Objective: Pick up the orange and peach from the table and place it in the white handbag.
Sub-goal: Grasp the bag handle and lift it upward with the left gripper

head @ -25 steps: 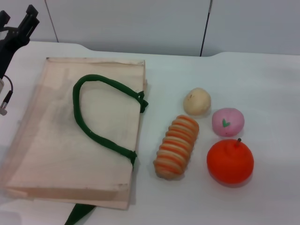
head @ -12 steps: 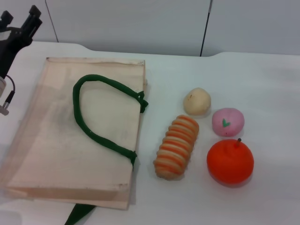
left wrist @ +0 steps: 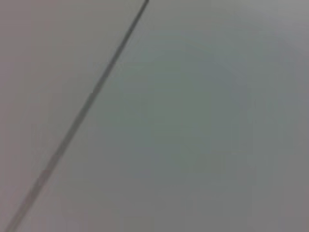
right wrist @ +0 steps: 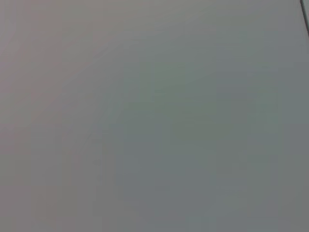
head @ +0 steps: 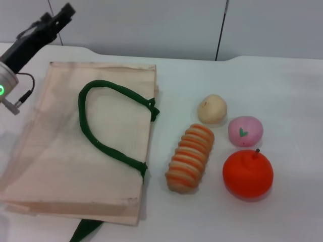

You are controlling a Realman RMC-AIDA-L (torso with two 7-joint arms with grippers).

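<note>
One orange, one peach and two other toy foods lie right of one white handbag; left gripper claw open.

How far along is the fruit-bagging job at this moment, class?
Done: nothing. The orange and peach sit on the table, and the white handbag lies flat. In hand: the left gripper is raised past the bag's far left corner, holding nothing. Left: bagging both fruits.
</note>
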